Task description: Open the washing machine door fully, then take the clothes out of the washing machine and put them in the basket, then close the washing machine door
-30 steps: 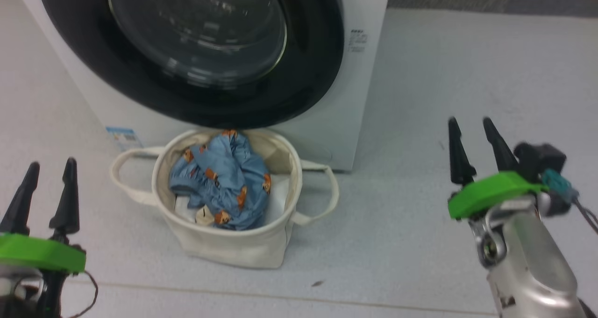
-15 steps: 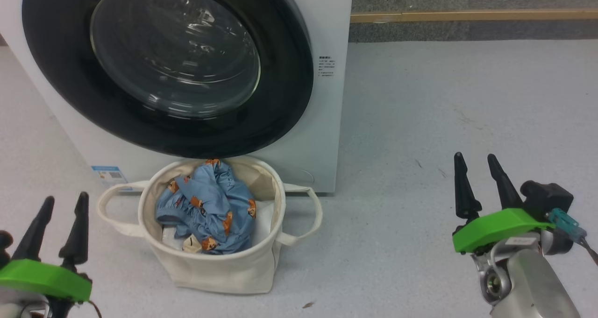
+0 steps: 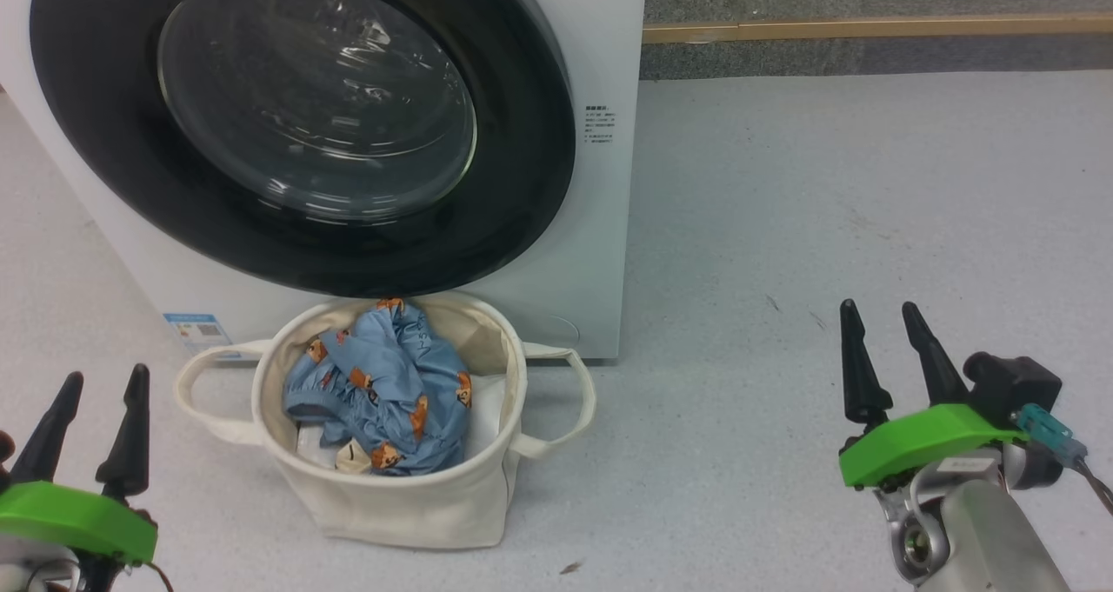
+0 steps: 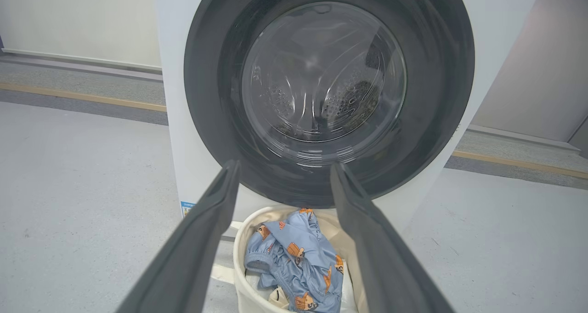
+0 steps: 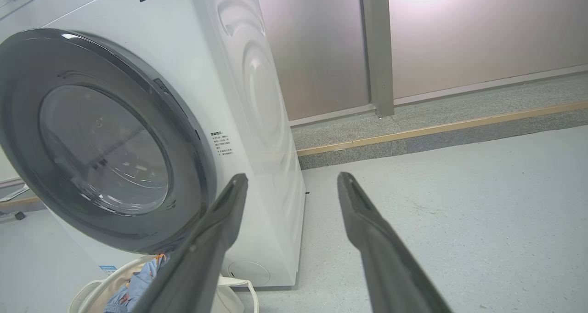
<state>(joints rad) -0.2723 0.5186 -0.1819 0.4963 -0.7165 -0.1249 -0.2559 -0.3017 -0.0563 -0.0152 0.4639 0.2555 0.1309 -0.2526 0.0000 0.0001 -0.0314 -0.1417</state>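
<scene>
The left end effector point(image 3: 106, 373), two long dark tapering fingers on a bright green mount, stands spread and empty at the lower left of the head view, tips pointing up. The right end effector point(image 3: 876, 307), of the same build on a silver forearm, is likewise spread with nothing between its fingers, low on the right over bare floor.

Between the two, nearer the left one, the basket point(image 3: 391, 514), a round cream canvas soft-sided tub with two loop handles, sits on the pale grey speckled floor point(image 3: 826, 183). The clothes point(image 3: 383, 392), a crumpled light blue thin garment printed with small orange-brown bear faces, lie inside it. They are heaped over a white fabric point(image 3: 494, 401) that shows at the right.

Just behind the basket stands the washing machine point(image 3: 604, 227), a white boxy front-loader with a small blue sticker point(image 3: 196, 331) at its lower front corner. The washing machine door point(image 3: 522, 183), large and round with a wide glossy black rim and a bulging clear glass window, lies closed against the front. Through the glass, the left wrist view shows the steel drum. Far back, a wood-coloured strip point(image 3: 869, 29) runs along the floor.
</scene>
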